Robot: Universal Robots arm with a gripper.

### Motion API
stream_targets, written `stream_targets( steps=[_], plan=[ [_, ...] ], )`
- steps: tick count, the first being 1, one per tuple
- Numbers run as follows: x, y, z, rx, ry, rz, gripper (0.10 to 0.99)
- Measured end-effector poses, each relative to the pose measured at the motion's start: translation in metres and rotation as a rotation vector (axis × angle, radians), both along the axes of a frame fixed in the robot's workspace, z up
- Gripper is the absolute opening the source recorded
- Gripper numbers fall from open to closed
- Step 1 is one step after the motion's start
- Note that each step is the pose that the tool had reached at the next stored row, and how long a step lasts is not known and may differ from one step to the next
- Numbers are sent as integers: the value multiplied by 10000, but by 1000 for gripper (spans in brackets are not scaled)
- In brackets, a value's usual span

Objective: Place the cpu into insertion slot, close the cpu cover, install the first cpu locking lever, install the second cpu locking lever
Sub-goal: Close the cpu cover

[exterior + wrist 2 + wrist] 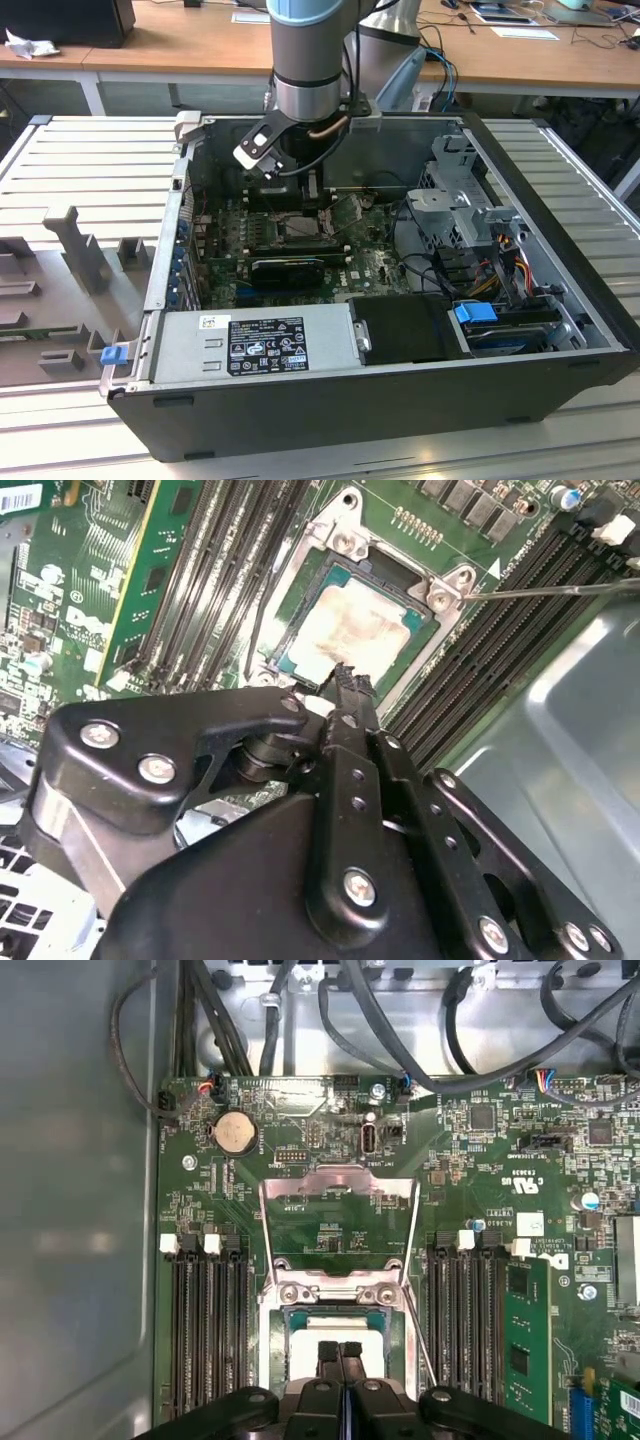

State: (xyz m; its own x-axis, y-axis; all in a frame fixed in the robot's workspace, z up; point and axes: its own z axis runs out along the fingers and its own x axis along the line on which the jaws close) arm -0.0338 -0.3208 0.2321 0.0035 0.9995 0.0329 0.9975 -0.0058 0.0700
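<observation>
The small, flat, square cpu [352, 630] with its pale silver-grey metal lid lies seated in the insertion slot [388, 572] — the square socket with a dark frame on the green circuit board [480, 1160]. I judge the chip to be light, rigid and smooth-topped (so slippery under metal pads), with fragile contacts beneath it. It is best taken by two opposite edges and never dragged across the pin field.

The black two-fingered gripper [340, 1348] has its fingertips [327, 1352] pressed together with nothing between them. They hang directly over the edge of the chip nearest the gripper's body; I cannot tell whether the tips touch the lid.

The cpu cover [340, 1185] — a thin silver-metal frame plate with a large square window — stands swung open beyond the socket, apart from the gripper.
</observation>
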Motion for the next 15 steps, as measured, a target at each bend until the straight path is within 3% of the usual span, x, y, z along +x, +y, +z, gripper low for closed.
stream_targets(
  steps=[11, 15],
  plan=[
    [0, 0, 96, -1, 1, 0, 106],
    [3, 0, 176, 2, -1, 3, 106]
  ],
)
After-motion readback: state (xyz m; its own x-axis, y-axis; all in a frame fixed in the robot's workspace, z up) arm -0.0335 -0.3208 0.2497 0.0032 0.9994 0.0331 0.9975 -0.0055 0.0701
